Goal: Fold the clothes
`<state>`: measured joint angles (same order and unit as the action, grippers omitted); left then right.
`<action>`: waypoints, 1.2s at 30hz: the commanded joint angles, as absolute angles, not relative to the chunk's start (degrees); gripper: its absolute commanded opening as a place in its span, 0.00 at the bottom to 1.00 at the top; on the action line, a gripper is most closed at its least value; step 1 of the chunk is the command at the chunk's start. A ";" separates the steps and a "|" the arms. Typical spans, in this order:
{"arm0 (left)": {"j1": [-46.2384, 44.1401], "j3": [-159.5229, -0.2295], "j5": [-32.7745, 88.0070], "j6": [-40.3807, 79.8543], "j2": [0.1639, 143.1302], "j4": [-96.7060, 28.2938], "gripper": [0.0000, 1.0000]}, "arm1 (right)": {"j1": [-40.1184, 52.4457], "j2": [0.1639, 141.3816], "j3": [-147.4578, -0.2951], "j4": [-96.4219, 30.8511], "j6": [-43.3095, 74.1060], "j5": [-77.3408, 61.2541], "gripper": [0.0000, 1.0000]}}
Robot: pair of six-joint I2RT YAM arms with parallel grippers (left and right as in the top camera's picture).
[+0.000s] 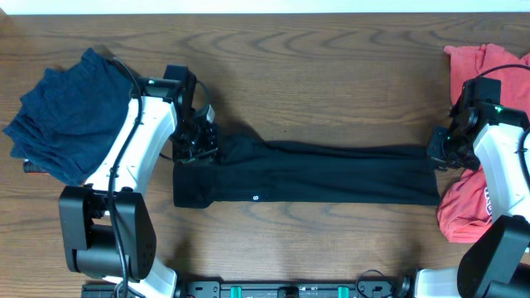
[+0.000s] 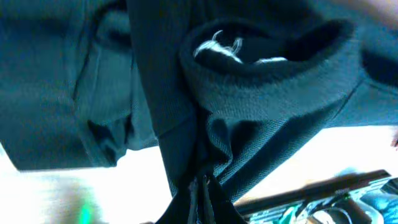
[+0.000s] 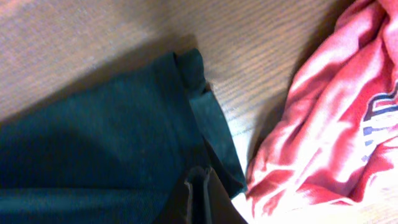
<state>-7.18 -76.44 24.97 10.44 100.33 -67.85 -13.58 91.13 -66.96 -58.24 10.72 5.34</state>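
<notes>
The black shirt (image 1: 315,174) lies as a long folded band across the table, its small white logo (image 1: 255,198) near the front edge. My left gripper (image 1: 199,147) is shut on the shirt's left end by the collar. In the left wrist view the jaws (image 2: 202,190) pinch black fabric (image 2: 261,106) below the collar, which shows a white label (image 2: 217,45). My right gripper (image 1: 439,154) is shut on the shirt's right end. In the right wrist view the jaws (image 3: 199,186) pinch the black hem (image 3: 112,137). The cloth is stretched between both grippers.
A navy-blue pile (image 1: 62,116) lies at the far left beside the left arm. The coral-red printed T-shirt (image 1: 464,203) lies crumpled at the right edge under and behind the right arm. It also shows in the right wrist view (image 3: 336,112). The table is wood (image 1: 331,74).
</notes>
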 commanded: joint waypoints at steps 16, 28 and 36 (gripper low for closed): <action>-7.09 -74.70 23.20 9.52 99.92 -72.58 0.41 | -14.66 92.25 -66.61 -61.60 6.59 6.31 0.46; -11.77 -73.91 23.33 9.65 99.96 -55.75 0.33 | -20.88 100.29 -66.57 -64.16 3.73 3.36 0.58; -15.79 -68.23 13.06 16.67 99.98 -49.08 0.26 | -21.04 104.71 -66.57 -63.64 2.28 1.74 0.58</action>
<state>-15.79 -70.76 20.75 12.34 100.33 -50.33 -20.82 103.48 -66.87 -63.72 4.12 3.09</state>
